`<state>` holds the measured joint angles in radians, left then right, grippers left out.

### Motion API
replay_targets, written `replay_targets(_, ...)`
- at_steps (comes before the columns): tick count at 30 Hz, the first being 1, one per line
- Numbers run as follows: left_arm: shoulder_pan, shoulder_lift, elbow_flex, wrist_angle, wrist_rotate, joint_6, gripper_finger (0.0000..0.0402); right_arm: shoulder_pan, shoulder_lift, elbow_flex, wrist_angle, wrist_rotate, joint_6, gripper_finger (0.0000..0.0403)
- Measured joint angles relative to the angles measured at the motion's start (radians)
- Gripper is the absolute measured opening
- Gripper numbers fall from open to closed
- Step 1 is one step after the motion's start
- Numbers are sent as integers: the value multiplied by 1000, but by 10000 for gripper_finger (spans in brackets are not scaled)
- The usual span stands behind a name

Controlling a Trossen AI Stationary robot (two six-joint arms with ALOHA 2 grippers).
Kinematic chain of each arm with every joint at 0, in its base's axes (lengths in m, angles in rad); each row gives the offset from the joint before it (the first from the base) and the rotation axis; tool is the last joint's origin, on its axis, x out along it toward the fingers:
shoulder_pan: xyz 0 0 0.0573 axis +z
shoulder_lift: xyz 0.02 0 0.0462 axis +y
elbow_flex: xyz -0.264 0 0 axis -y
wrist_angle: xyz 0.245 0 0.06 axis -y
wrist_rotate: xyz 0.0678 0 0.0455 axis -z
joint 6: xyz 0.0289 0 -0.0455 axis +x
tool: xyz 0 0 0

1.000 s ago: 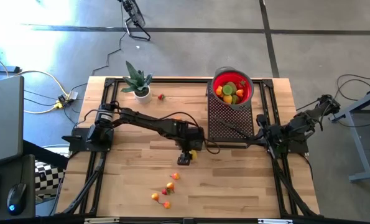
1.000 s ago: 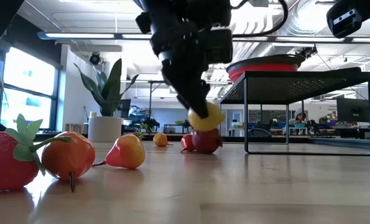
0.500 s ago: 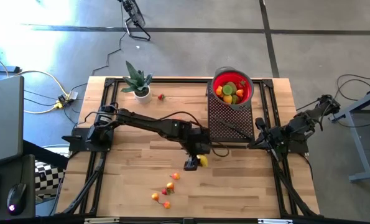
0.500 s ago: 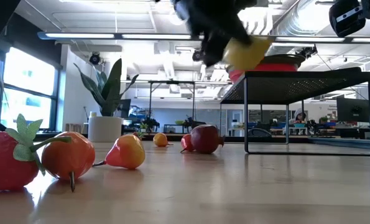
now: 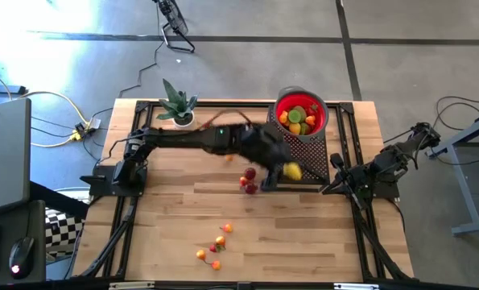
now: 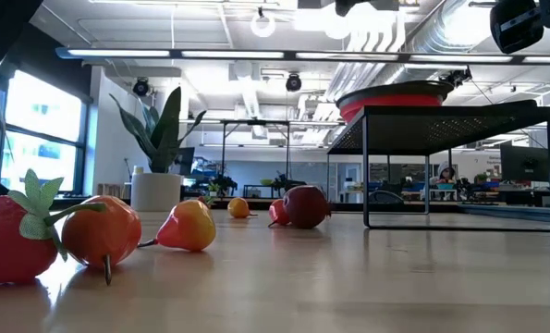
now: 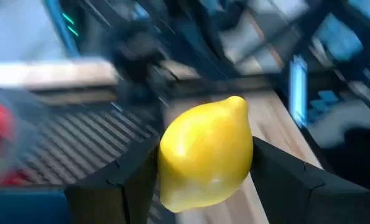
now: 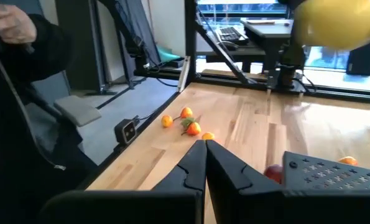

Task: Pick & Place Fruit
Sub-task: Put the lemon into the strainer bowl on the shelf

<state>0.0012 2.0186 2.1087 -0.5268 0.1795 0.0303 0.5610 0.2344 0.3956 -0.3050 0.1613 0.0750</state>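
My left gripper (image 5: pixel 287 171) is shut on a yellow toy lemon (image 7: pixel 203 143), raised beside the near edge of the black mesh stand (image 5: pixel 297 153). The red bowl (image 5: pixel 302 103), with several fruits in it, sits on that stand's far end. Three red fruits (image 5: pixel 247 182) rest on the table just left of the gripper. Several small orange and red fruits (image 5: pixel 215 246) lie near the table's near edge. A tiny red fruit (image 5: pixel 208 125) lies by the potted plant. My right gripper (image 8: pixel 204 148) is shut and waits at the table's right side. My left gripper holds the lemon (image 5: pixel 293 170) pinched between its two fingers (image 7: pixel 125 177), one on each flank (image 7: pixel 172 162) of the fruit's middle. The pointed tip (image 7: pixel 237 102) faces away from the wrist. The lemon is lifted clear of the table, over the stand's near edge.
A green spiky potted plant (image 5: pixel 179 106) stands at the far left. The low view shows a strawberry (image 6: pixel 11 236), an orange-red fruit (image 6: pixel 99 231), a pear-shaped one (image 6: pixel 189 225) and a red apple (image 6: pixel 302 205). A person's dark sleeve (image 8: pixel 29 68) shows beyond the table.
My left gripper has risen from the table with the lemon, out of the top of the low view, and has swung toward the far right, up to the stand. It stayed shut on the lemon. The red apple has stayed on the table.
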Motion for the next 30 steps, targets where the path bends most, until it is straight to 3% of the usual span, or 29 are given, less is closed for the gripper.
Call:
replay_targets(6, 120, 0, 7, 125, -6, -12, 223, 0, 0, 0, 1, 64, -2, 2)
replay_targets(13, 204, 26, 6, 206, -94, -13, 223, 0, 0, 0, 0, 141, -2, 2)
replay_targets(30, 261, 125, 6, 214, -495, -61, 223, 0, 0, 0, -3, 188, -19, 3)
